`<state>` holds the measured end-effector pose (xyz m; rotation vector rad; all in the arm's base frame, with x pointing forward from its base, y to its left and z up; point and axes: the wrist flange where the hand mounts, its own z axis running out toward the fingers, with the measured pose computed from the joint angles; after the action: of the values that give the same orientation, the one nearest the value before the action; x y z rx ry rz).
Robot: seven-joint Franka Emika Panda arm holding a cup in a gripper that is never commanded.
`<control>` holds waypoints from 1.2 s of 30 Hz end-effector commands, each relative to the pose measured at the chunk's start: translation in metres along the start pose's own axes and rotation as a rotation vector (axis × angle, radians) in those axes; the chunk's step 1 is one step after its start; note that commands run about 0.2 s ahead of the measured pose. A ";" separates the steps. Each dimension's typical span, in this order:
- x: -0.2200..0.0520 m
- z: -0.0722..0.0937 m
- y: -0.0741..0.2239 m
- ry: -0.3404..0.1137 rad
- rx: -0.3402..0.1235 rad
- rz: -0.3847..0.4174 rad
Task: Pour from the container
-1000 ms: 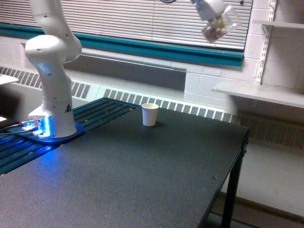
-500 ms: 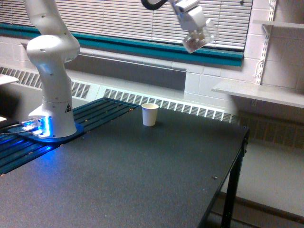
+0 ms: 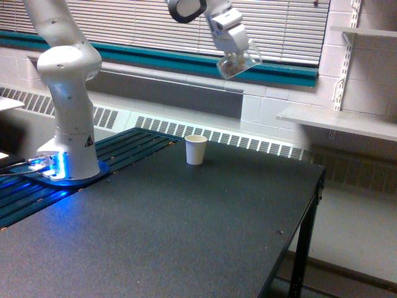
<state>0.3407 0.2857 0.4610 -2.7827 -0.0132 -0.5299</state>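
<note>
My gripper (image 3: 234, 54) pinches the clear container (image 3: 239, 63), tilted high at 1 o'clock from the paper cup (image 3: 196, 149); I judge pouring not begun.

Clear plastic cup (image 3: 238, 64): see-through, glossy wall.
Paper cup (image 3: 195, 149): opaque white, matt.
Table top (image 3: 186, 230): black, finely speckled, matt.
Robot arm (image 3: 65, 87): smooth white plastic-looking shell, slight sheen.
Window blinds (image 3: 142, 25): thin pale slats.
</note>
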 end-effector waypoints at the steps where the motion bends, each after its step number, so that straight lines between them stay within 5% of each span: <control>1: -0.028 0.005 -0.009 -0.039 0.007 -0.042; 36: -0.141 0.019 0.020 -0.243 -0.057 0.056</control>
<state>0.2257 0.2821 0.3914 -2.8715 -0.0139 -0.2242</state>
